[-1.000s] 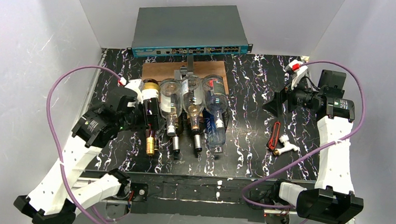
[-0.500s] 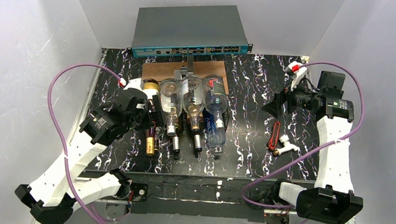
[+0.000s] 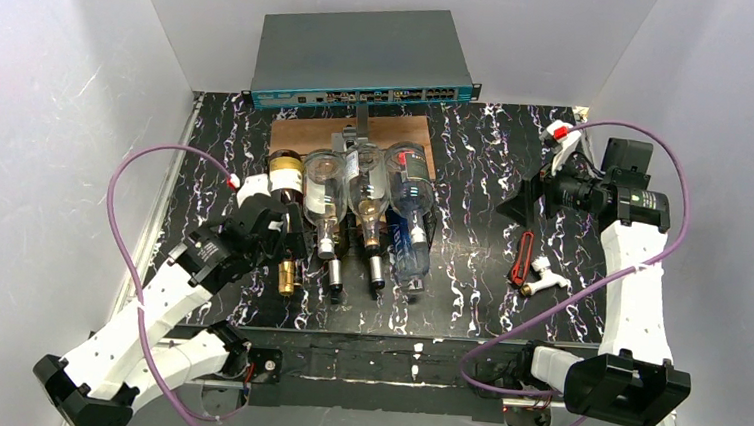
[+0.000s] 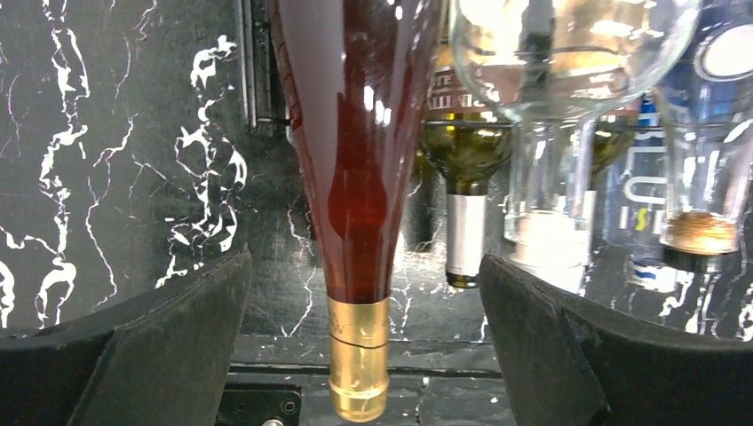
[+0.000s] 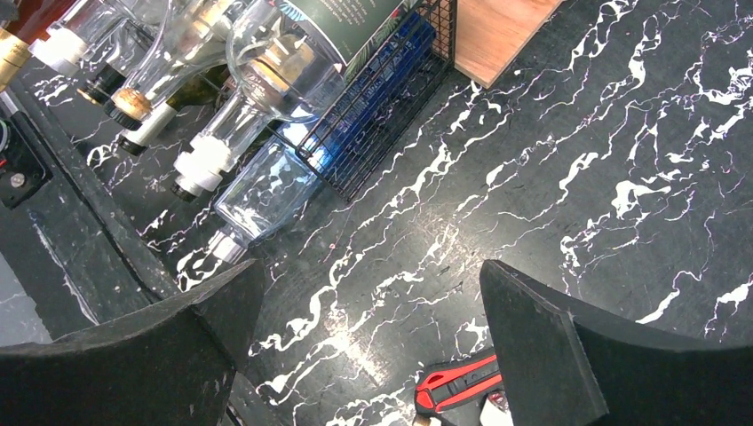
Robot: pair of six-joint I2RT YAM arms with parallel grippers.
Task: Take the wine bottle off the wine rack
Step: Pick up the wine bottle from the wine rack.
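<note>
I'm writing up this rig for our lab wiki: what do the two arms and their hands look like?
The left arm and right arm have white smooth shells and black joint housings. A purple cable loops along each, ending in a red-and-white plug near the wrist. The left hand and right hand each carry two broad matte-black wedge fingers.

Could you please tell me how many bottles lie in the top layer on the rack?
4: a dark red bottle at the left end of the wine rack, then three clear bottles to its right. Further bottles lie underneath, partly hidden.
</note>
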